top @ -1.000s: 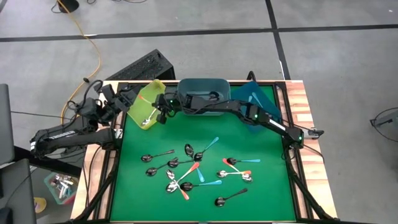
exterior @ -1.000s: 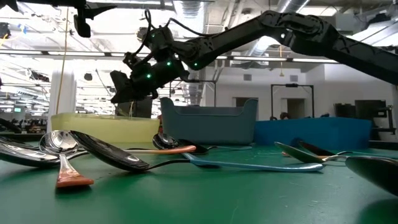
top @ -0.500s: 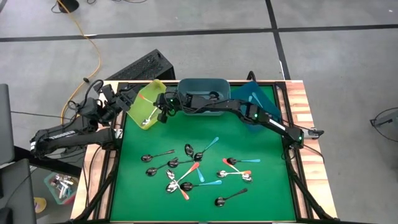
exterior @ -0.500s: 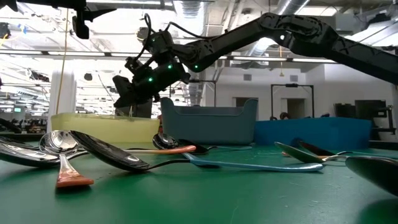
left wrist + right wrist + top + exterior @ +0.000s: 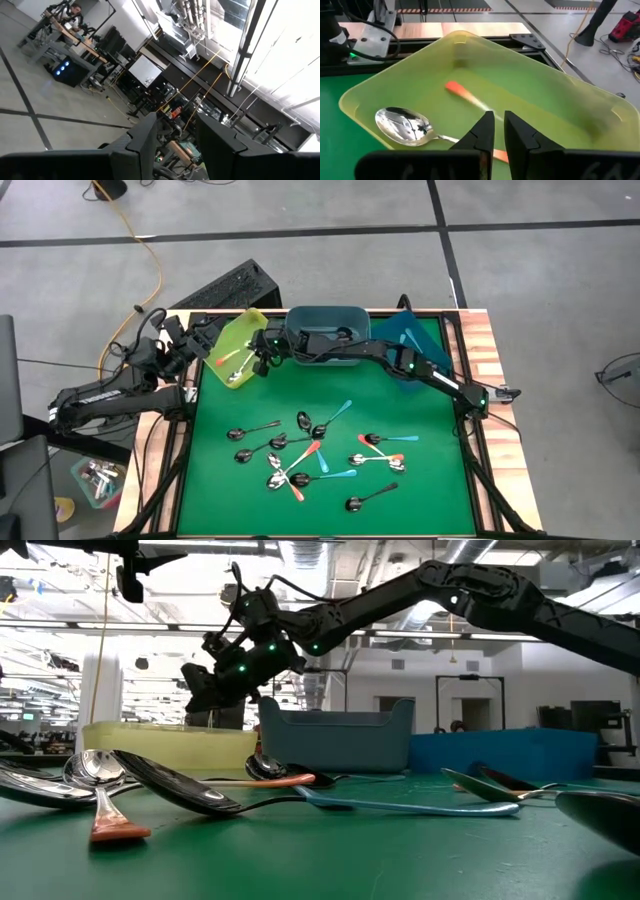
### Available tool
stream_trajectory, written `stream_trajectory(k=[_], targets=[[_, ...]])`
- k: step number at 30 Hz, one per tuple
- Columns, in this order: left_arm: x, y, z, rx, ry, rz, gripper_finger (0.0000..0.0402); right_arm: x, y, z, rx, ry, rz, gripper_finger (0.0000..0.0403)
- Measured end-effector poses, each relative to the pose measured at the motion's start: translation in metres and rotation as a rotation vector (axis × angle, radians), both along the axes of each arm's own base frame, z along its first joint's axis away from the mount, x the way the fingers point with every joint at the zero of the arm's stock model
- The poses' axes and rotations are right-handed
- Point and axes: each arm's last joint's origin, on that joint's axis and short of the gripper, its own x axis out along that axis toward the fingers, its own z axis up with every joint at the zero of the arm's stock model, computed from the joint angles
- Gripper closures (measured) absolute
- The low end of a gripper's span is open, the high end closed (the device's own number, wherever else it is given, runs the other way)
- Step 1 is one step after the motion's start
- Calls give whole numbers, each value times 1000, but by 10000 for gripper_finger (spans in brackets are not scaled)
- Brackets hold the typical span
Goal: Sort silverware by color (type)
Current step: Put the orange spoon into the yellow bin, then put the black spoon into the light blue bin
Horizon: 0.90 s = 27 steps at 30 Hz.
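1. Dropping an orange-handled spoon (image 5: 465,95) into the yellow-green bin (image 5: 222,340) is judged to be the step in hand: in the right wrist view the spoon is seen blurred above the bin floor, clear of the fingers.
2. The right gripper (image 5: 258,360) is held over that bin at the table's far left corner; its fingers (image 5: 482,131) are seen slightly apart with nothing between them.
3. A second spoon (image 5: 406,126) is seen lying inside the bin.
4. The left gripper (image 5: 175,137) is parked off the table's left edge, pointed up into the room, its fingers apart and empty.
5. The remaining silverware (image 5: 318,450) is scattered on the green mat (image 5: 430,490), orange, teal and dark handles mixed.
6. Next, the right arm would need to be lifted clear of the bin and brought over another spoon, which would then be matched to its bin by handle colour.
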Motion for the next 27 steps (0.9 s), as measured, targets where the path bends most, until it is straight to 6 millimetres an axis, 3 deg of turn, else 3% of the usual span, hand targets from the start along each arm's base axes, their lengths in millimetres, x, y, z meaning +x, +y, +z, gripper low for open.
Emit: stream_trajectory(k=[5, 15, 19, 27], targets=[[0, 0, 0, -2, -4, -2, 281, 0, 0, 15, -4, -8, 0, 346], [0, -2, 3, 23, -32, -53, 281, -25, 6, 100, -139, -35, 21, 346], [0, -2, 3, 27, -31, -67, 281, -44, 7, 138, -151, -40, -4, 346], [1, -4, 4, 65, -10, -133, 281, -103, 16, 219, -156, -17, -41, 346]])
